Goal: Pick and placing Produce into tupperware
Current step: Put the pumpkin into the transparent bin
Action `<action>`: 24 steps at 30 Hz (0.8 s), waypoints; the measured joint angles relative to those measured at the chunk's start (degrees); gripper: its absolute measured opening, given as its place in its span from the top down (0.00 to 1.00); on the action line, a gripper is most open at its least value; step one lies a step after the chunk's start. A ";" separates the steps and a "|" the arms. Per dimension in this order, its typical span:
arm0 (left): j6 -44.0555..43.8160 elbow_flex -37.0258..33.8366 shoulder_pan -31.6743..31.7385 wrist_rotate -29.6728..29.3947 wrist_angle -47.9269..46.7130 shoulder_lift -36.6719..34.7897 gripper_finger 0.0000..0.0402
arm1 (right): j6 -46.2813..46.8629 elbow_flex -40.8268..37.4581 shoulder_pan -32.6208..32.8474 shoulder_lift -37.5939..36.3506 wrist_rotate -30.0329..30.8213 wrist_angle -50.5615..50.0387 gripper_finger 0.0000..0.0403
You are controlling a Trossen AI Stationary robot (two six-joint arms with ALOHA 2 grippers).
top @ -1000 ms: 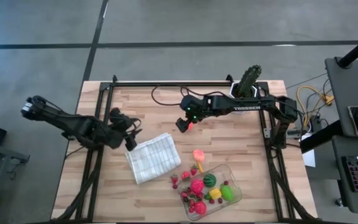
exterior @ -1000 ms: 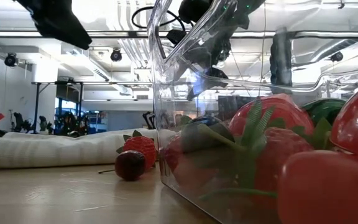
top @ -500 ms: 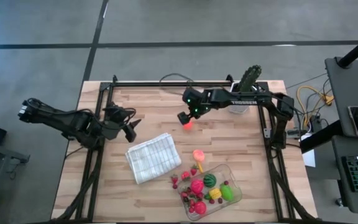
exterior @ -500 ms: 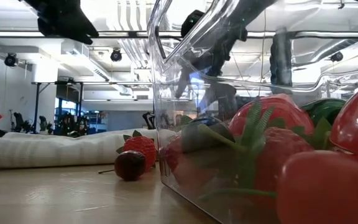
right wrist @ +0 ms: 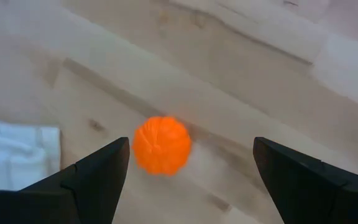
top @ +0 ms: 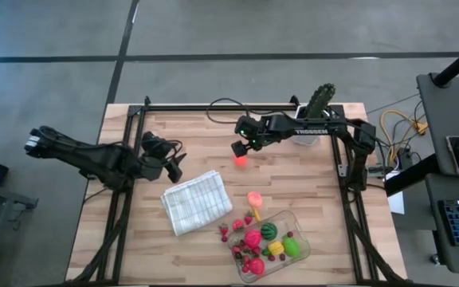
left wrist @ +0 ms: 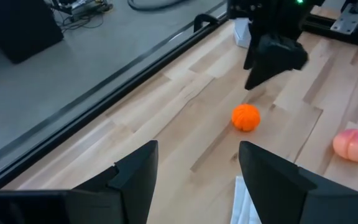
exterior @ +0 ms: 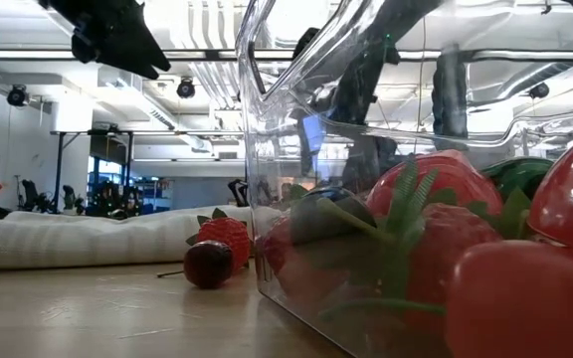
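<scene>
On the wooden desk (top: 205,135), the right gripper (top: 238,150) hovers with fingers wide just above the orange fruit (top: 241,159), well apart from the tupperware (top: 293,219), so the next move is likely lowering to grasp, while the left gripper (top: 171,167) waits, fingers partly open and empty.

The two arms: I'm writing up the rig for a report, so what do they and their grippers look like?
Both are dark, slim, jointed arms. The right arm carries white lettering along its link and a small green light near the wrist. The left gripper and right gripper each have two flat, dark, wedge-shaped fingers.
</scene>
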 joint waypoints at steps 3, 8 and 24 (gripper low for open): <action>0.00 0.00 0.00 0.02 0.64 0.96 0.48 | 1.03 0.00 -0.76 1.66 -3.49 1.84 0.17; 0.02 0.00 0.00 0.20 1.05 2.01 0.48 | 1.68 0.00 -1.48 5.27 -6.07 2.17 0.17; 0.22 0.00 0.52 0.28 1.80 1.90 0.48 | -0.97 0.00 -0.48 7.62 -9.67 4.50 0.17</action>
